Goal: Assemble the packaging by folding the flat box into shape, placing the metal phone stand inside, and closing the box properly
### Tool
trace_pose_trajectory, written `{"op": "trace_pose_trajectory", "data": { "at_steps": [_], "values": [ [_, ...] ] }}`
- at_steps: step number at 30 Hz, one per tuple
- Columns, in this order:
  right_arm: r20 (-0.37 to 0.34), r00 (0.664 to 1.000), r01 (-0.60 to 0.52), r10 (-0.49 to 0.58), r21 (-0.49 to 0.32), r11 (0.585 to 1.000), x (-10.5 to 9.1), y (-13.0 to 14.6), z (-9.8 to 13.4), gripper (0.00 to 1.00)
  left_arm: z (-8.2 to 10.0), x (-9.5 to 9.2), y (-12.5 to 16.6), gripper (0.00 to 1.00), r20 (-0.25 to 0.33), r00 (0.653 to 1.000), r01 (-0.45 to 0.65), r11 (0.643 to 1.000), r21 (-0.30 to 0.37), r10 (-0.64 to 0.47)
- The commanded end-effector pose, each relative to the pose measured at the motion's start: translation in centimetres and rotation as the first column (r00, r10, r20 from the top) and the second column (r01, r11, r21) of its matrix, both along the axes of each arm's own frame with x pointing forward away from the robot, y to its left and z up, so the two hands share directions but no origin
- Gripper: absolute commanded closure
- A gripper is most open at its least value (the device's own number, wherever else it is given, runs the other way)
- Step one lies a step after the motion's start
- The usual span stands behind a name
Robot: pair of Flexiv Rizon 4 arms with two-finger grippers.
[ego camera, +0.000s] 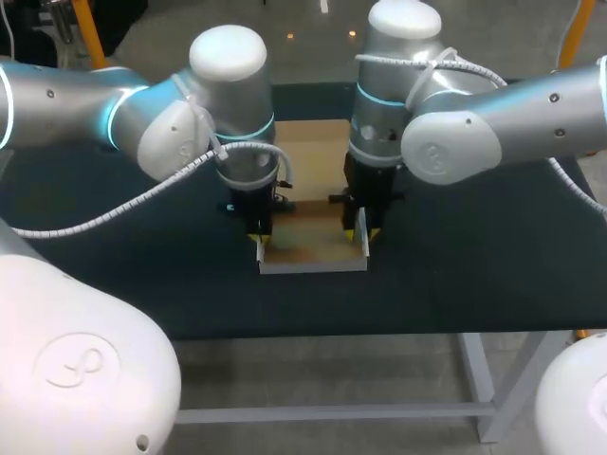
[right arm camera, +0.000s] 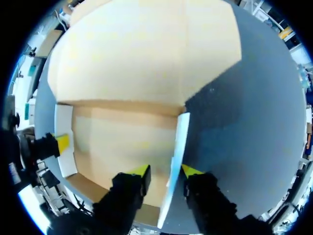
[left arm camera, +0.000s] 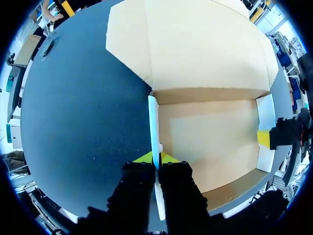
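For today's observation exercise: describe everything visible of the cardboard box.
The cardboard box is brown inside, white outside, half folded: a shallow tray with side walls and near wall raised, its lid flap lying flat on the dark table. The fingers of the left gripper pinch the left wall; those of the right gripper straddle the right wall, open.

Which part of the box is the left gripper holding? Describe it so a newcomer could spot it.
On the dark table, a tan cardboard box lies half folded between the arms. Along its left edge stands a narrow white side flap, pinched between the left gripper's fingers. Its twin, the right side flap, stands loose between the right gripper's open fingers.
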State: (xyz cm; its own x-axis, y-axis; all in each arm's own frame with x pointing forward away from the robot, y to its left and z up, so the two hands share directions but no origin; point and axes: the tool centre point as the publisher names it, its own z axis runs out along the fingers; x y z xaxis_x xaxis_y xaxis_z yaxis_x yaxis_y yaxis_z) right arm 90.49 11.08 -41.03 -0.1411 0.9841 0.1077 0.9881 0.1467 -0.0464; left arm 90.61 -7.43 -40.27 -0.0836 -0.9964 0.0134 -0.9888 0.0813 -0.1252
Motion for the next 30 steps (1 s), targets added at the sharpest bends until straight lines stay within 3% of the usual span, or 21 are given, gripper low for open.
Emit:
{"op": "trace_pose_trajectory", "data": {
  "at_steps": [1, 5, 10, 15, 20, 30],
  "values": [
    [0.012, 0.999, -0.036, 0.035, 0.055, 0.998, -1.3, -1.3, 1.3, 0.0, -0.2, -0.6, -0.3, 1.0, 0.017, 1.0, -0.01, 0.998, 0.07, 0.009],
    [0.019, 0.99, -0.14, 0.139, 0.096, 0.986, -2.1, -1.8, 2.2, 0.0, 0.0, -0.7, -0.3, 1.0, 0.023, 1.0, -0.009, 0.997, 0.073, 0.007],
    [0.04, 0.956, -0.293, 0.291, 0.147, 0.945, -3.2, -2.7, 3.4, 0.0, 0.1, -0.8, -0.4, 1.0, 0.029, 1.0, -0.011, 0.997, 0.081, 0.008],
    [0.087, 0.926, -0.377, 0.366, 0.19, 0.907, -4.0, -4.2, 4.7, 0.0, 0.2, -0.9, -0.4, 1.0, 0.032, 0.999, -0.014, 0.996, 0.086, 0.011],
    [0.165, 0.871, -0.487, 0.462, 0.176, 0.855, -5.3, -5.4, 6.0, 0.0, 0.3, -0.9, -0.4, 1.0, 0.032, 0.999, -0.014, 0.996, 0.091, 0.011],
    [0.36, 0.769, -0.606, 0.528, 0.146, 0.782, -8.0, -7.9, 7.5, 0.0, 0.3, -1.0, -0.4, 1.0, 0.026, 1.0, -0.019, 0.995, 0.102, 0.017]
  ]
}}
